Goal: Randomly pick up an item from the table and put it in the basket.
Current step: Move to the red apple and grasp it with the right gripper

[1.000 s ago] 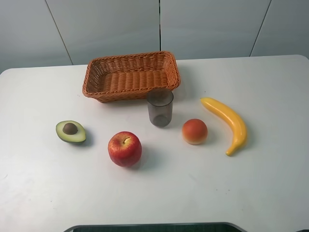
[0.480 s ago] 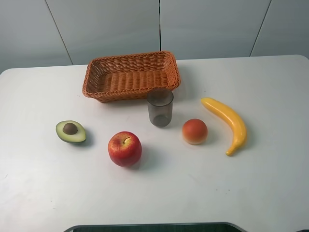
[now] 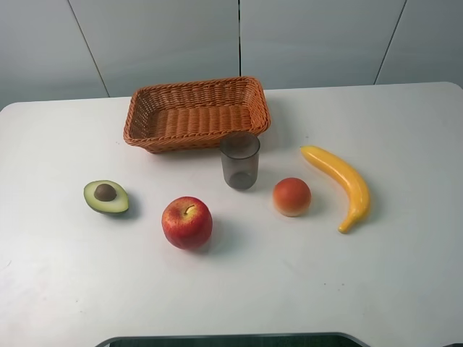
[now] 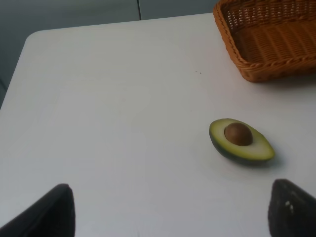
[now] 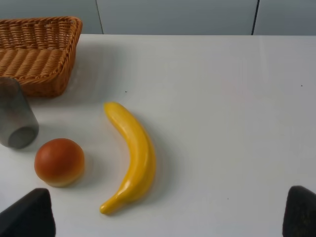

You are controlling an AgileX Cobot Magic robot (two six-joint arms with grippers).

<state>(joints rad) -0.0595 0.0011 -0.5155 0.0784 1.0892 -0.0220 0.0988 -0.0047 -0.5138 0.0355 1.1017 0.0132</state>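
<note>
Both arms are held back off the work area; neither shows in the high view.

Left end effector (image 4: 173, 212): fingers spread wide, nothing between them, raised above the tabletop (image 3: 325, 289). The avocado (image 4: 241, 140) lies ahead of it, cut face up, and the basket (image 3: 195, 119) is farther ahead, beyond the avocado.

Right end effector (image 5: 165, 215): likewise wide and empty. The banana (image 5: 133, 153) lies ahead of it, with the peach (image 5: 59, 161) just beside the banana and the cup (image 5: 15, 121) beyond the peach, close to the basket wall.

The apple (image 3: 187, 223) shows in neither wrist view. It stands stem up on the tabletop, in the gap between what the two end effectors look at: the avocado on one side, the peach on the other, touching neither.

You should find the basket empty and open-topped, so a drop from above is unobstructed. The wide fingers suit a round fruit of this girth.

In my judgement no pick has begun. Note that the cup stands between apple and basket; carry the fruit high enough to clear it. The apple may roll if nudged on one side.
</note>
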